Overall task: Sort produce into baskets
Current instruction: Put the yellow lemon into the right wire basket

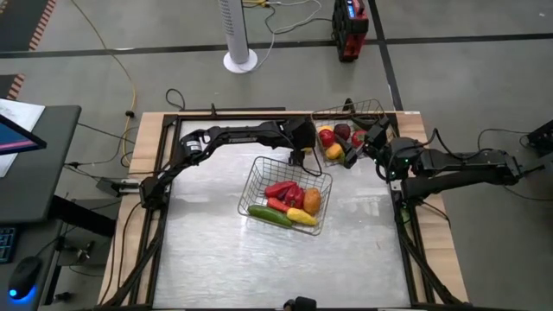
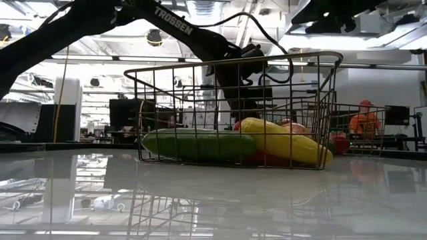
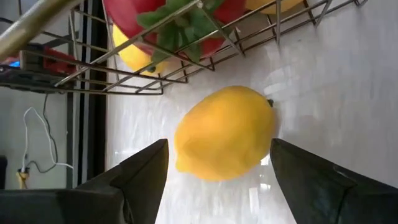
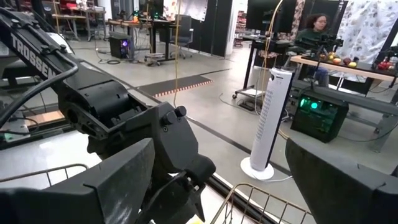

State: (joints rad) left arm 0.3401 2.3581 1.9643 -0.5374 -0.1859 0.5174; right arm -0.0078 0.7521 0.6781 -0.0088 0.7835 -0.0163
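Your high view looks straight down on the glossy white worktop (image 1: 216, 250); your low view faces level across it, sharing the central silver wire-mesh basket (image 1: 259, 177).

In the overhead view the left tool (image 1: 304, 155) covers the lemon (image 3: 225, 132) it straddles. The far basket (image 1: 378, 110) is partly under the right tool (image 1: 356, 152). The red tomato (image 3: 180, 18) is cut off by the left wrist picture's edge.
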